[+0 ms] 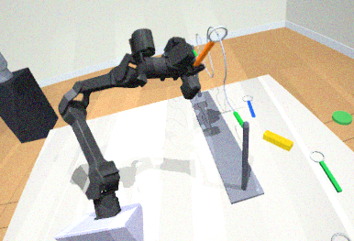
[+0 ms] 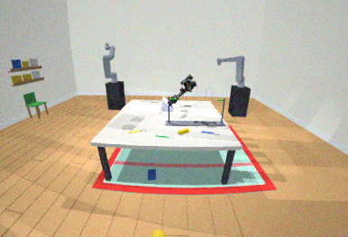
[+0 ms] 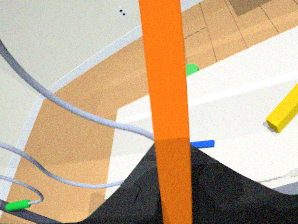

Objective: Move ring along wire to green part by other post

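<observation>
My gripper (image 1: 198, 68) (image 2: 189, 84) is shut on the orange handle (image 1: 204, 53) (image 3: 162, 83), high above the far end of the grey base plate (image 1: 231, 168). The handle slants up to the ring (image 1: 217, 33), which is above the fingers. The thin grey wire (image 1: 225, 73) (image 3: 73, 111) curves close by the ring; I cannot tell whether they touch. The near post (image 1: 245, 156) carries a green wire part (image 1: 238, 118). The far green part (image 1: 194, 52) (image 3: 16, 205) shows just beside the gripper. The far post is hidden behind the wrist.
On the table right of the base plate lie a yellow block (image 1: 278, 140) (image 3: 286, 112), a blue-handled ring (image 1: 250, 106) and a green-handled ring (image 1: 326, 169). A green disc (image 1: 342, 117) lies on the floor. A black pedestal (image 1: 23, 105) stands at the left.
</observation>
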`<control>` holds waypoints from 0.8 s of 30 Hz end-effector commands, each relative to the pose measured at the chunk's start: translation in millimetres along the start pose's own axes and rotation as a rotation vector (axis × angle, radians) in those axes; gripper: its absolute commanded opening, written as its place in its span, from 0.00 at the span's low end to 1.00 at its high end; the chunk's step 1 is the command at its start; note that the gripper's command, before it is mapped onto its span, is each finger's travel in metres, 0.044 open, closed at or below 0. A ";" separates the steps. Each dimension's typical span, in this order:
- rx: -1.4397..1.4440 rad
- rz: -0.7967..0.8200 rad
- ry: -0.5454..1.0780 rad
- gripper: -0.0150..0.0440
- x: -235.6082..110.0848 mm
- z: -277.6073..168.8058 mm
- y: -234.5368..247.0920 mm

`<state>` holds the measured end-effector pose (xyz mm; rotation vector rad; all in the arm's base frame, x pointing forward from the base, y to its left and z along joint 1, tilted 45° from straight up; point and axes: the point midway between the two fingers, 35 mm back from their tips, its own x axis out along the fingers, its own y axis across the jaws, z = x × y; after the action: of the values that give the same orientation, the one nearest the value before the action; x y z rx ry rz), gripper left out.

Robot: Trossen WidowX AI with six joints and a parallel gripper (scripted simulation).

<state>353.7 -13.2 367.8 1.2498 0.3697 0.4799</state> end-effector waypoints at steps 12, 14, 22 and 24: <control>0.159 0.088 -0.018 0.00 0.4 -0.4 5.5; 0.180 0.100 -0.021 0.00 0.5 -0.3 6.4; 0.267 0.147 -0.032 0.00 0.5 0.4 9.6; 0.289 0.159 -0.035 0.00 0.5 0.6 10.4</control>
<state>352.5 -10.3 377.8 1.5403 0.3273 0.5508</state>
